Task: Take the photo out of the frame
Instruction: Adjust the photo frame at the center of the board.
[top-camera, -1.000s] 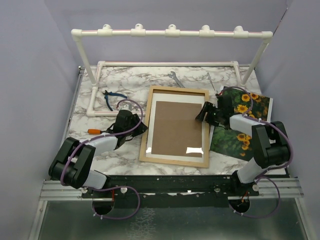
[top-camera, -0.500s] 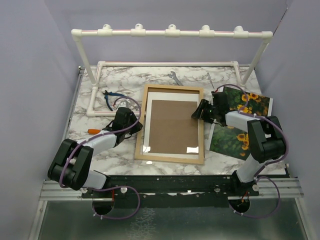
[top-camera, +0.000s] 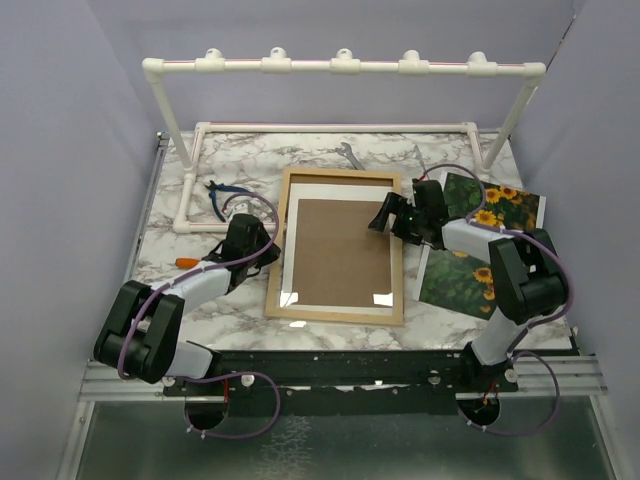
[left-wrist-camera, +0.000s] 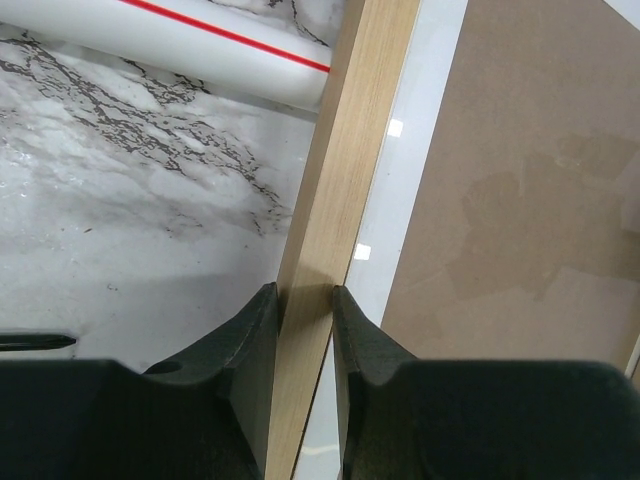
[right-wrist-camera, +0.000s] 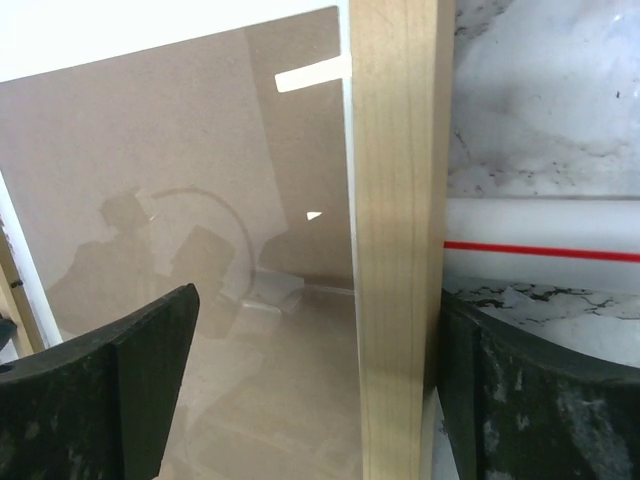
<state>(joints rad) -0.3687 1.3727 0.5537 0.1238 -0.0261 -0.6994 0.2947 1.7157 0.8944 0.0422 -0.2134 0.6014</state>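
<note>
We see the frame (top-camera: 335, 317) lying flat mid-table, a bit skewed, brown board showing w/ a white margin round it; its surface throws reflections. The L gripper (left-wrist-camera: 305, 300) is nipped onto the frame's left wood rail, one finger (left-wrist-camera: 250, 350) on each side, both touching the wood. The R gripper (right-wrist-camera: 318, 300) stands wide open astride the right rail near the far corner. Its outer finger (right-wrist-camera: 500, 400) sits hard by the wood on the marble side (can't tell if touching), and the inner one is over the board, well clear of the rail, so it holds nothing. The photo (top-camera: 510, 210), a sunflower print, lies on the marble table (top-camera: 260, 160) just right of the frame, outside it. The R arm crosses it, so it shows in two patches; can't tell if that's one sheet or two. The white PVC pipe rack (top-camera: 340, 65) stands at the back. Blue-handled pliers (top-camera: 222, 195) lie near its left leg, an orange-handled screwdriver (top-camera: 185, 262) by the L arm, and a wrench (top-camera: 350, 155) beyond the frame's far rail.
</note>
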